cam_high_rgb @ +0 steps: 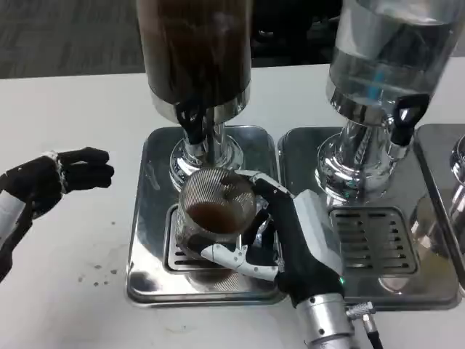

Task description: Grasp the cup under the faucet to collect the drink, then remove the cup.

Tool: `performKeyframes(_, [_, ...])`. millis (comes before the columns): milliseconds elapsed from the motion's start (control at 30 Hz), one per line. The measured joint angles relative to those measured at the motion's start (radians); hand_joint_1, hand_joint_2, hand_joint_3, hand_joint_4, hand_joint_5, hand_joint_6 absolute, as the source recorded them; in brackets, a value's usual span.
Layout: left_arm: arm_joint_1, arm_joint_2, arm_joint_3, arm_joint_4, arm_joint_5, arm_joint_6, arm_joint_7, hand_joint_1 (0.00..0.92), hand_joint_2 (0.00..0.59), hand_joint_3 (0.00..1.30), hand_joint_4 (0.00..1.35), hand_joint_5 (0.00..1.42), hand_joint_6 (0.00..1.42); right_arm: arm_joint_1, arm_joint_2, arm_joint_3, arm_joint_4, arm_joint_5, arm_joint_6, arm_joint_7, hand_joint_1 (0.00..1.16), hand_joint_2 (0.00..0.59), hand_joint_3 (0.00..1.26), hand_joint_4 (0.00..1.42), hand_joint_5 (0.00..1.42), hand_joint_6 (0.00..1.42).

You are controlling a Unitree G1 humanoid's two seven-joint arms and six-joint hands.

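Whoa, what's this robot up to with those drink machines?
It is holding a cup. Its right hand grips a clear ribbed cup on the drip tray below the black faucet of the dark-drink dispenser. Some brown drink is already in the cup. The left hand hovers over the table, holding nothing. A second dispenser with clear liquid stands to the right.

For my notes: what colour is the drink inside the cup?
Dark brown drink, seen best in the head view.
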Motion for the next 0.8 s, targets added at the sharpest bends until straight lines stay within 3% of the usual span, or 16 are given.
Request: performKeyframes(800, [-0.02,0.005,-0.005,0.029,0.003,-0.01,-0.001,0.0,0.091,0.38,0.35,0.35,0.24,0.062,-0.081,-0.037,-0.154,0.006,0.031,0.192,0.79,0.246,0.77,0.87,1.05,1.25])
